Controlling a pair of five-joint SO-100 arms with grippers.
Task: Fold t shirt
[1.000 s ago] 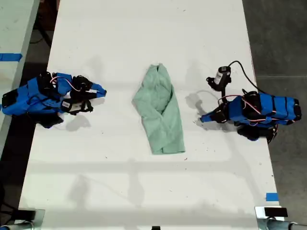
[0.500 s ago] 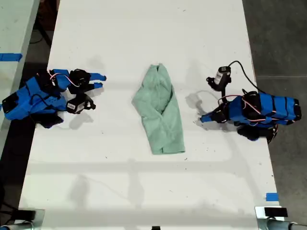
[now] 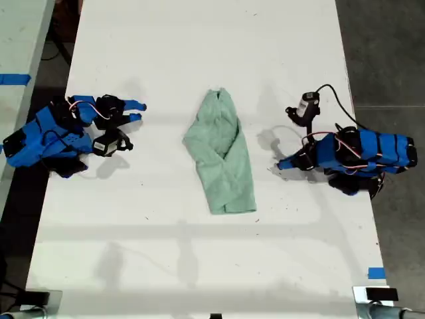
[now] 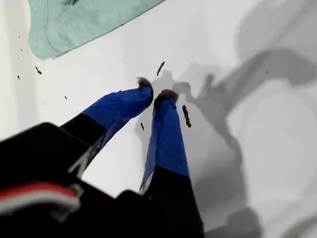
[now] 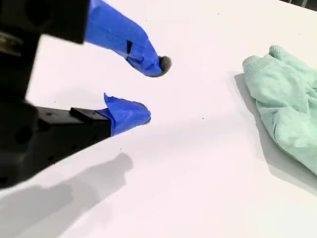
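The t shirt lies bunched and wrinkled in a long narrow heap near the middle of the white table, its narrower end toward the far side of the exterior view and its wider, squarer end nearer the camera. Neither arm touches it.

My first gripper sits on the exterior view's right, well apart from the shirt, its blue fingers brought nearly together with only a sliver of a gap at the tips, holding nothing (a corner of the shirt shows beyond them). A black cable curls from the camera on that arm.

My second gripper is on the exterior view's left, raised slightly, its fingers clearly apart and empty, pointing toward the shirt's narrow end.
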